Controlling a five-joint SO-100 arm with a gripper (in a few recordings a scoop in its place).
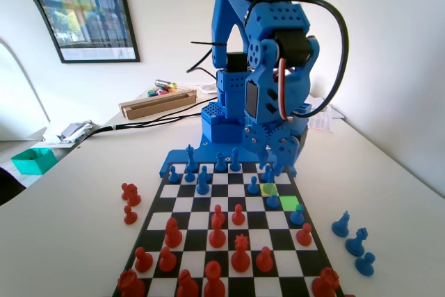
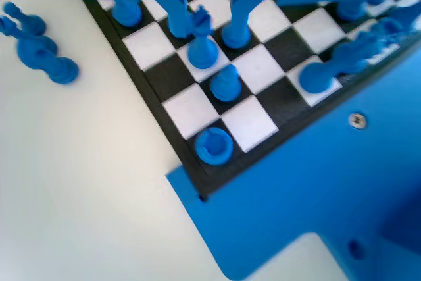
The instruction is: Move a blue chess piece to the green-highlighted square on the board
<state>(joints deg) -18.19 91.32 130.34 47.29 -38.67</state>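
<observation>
My gripper [image 1: 271, 165] hangs low over the far right part of the board [image 1: 208, 269]. In the wrist view the gripper [image 2: 207, 27] is slightly open, one jaw on each side of a small blue chess piece [image 2: 201, 51] and with a gap on both sides. In the fixed view that blue chess piece [image 1: 267, 176] stands at the far edge of a lime-tinted square [image 1: 270, 190], partly hidden by the gripper. The green-highlighted square [image 1: 289, 204] is bare, one step nearer and to the right, at the board's right edge.
Other blue pieces crowd close: a pawn [image 2: 225, 83], a corner piece [image 2: 214, 144], one [image 1: 272, 200] left of the green square, one [image 1: 297, 215] in front of it. Red pieces [image 1: 217, 231] fill the near half. Three blue pieces [image 1: 351, 238] lie off the board's right side.
</observation>
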